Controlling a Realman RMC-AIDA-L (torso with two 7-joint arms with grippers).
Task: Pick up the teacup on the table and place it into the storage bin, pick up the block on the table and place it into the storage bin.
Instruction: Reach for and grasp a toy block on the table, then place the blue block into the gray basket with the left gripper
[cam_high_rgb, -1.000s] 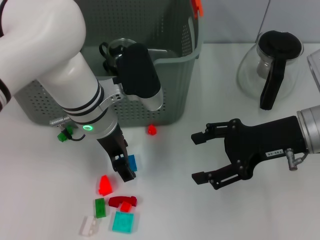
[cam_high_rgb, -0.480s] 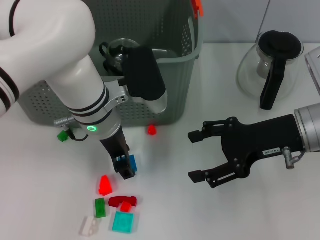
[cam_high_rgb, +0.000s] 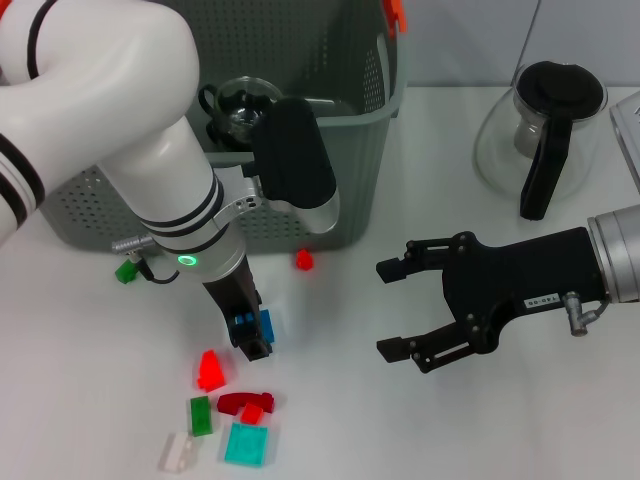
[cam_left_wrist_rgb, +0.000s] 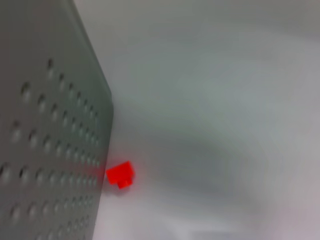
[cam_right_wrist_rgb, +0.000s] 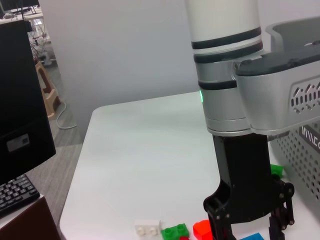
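Glass coffee pot (cam_high_rgb: 540, 130) with black lid and handle near the table's far right edge, black monitor (cam_right_wrist_rgb: 22, 95) and keyboard (cam_right_wrist_rgb: 17, 196) off the table's left side, wooden stool (cam_right_wrist_rgb: 50, 95) beyond them

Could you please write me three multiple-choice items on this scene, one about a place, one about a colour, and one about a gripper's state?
1. Where is the teacup?
A. Inside the storage bin
B. On the table beside the glass pot
C. In the right gripper

2. What colour is the block at the left gripper?
A. Red
B. Blue
C. White

3. How is the right gripper?
A. Shut on a block
B. Open and empty
C. Out of view

Answers: 1 A, it shows behind the bin's wall; 2 B, blue shows at the fingertips; 3 B, its fingers are spread over bare table.
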